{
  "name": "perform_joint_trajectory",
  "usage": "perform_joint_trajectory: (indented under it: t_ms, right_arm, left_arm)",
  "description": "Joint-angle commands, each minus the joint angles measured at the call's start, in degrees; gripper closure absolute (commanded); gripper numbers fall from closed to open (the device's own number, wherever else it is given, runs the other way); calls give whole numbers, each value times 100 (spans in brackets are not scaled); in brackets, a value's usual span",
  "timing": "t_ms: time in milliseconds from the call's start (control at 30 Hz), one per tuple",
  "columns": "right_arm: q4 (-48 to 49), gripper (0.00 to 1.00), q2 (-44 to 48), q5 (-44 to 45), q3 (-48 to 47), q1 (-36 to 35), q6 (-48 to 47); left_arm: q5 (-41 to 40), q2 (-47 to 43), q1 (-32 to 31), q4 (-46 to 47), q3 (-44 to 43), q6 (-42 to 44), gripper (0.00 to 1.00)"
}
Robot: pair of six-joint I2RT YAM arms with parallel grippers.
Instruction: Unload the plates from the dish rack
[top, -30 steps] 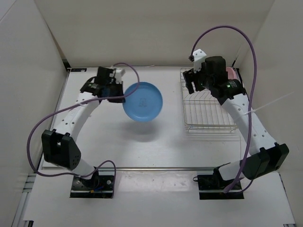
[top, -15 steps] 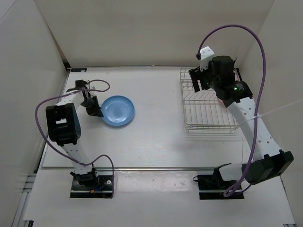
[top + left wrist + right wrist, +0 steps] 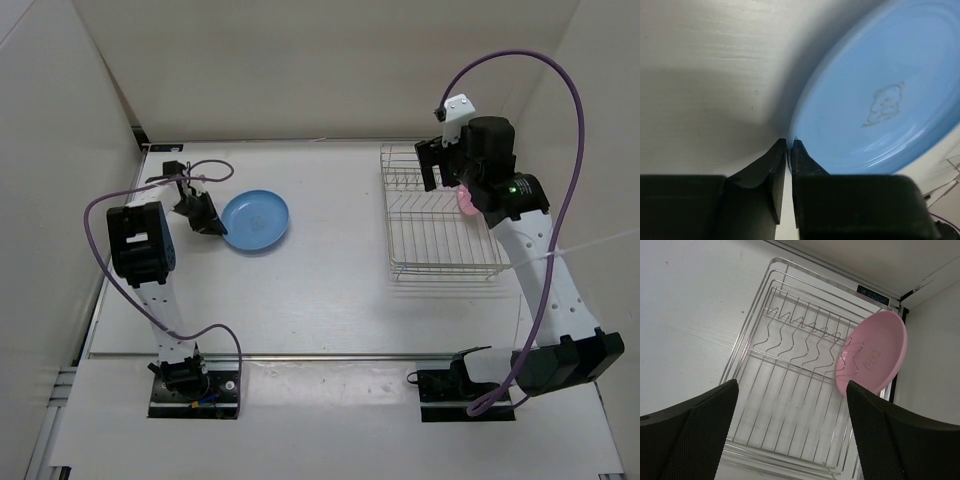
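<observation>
The light blue plate lies low over the table at the left, slightly tilted. My left gripper is opening at its left rim. In the left wrist view the fingertips are at the rim of the blue plate. The pink plate stands tilted in the upright slots at the far right end of the wire dish rack. In the top view the pink plate is mostly hidden by my right arm. My right gripper hovers open and empty above the far end of the rack; its wide-open state also shows in the right wrist view.
White walls enclose the table on the left, back and right. The rack stands close to the right wall. A purple cable loops beside the left gripper.
My left arm has folded back and brought the blue plate from mid-air down to the table at the left. My right gripper has shifted right and back over the rack, still mostly covering the pink plate.
</observation>
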State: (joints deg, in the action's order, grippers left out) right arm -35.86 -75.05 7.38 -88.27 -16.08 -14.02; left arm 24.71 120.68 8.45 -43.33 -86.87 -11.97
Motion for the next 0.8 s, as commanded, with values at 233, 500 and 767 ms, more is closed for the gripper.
perform_joint_trajectory:
  t_ms: [233,500,767]
  right_arm:
    - [561,6,-10,412,231,236,-136]
    - [1362,6,-1213,3397,-22,236,-1469]
    - [2346,14,-2136,3912,-225,561,-2228]
  left_arm:
    - [394,-923,-106,-298,-295,247,4]
    - [-236,-2521,358,-773,-594,984,0]
    - [-1144,-4614,685,-1291,504,1829,0]
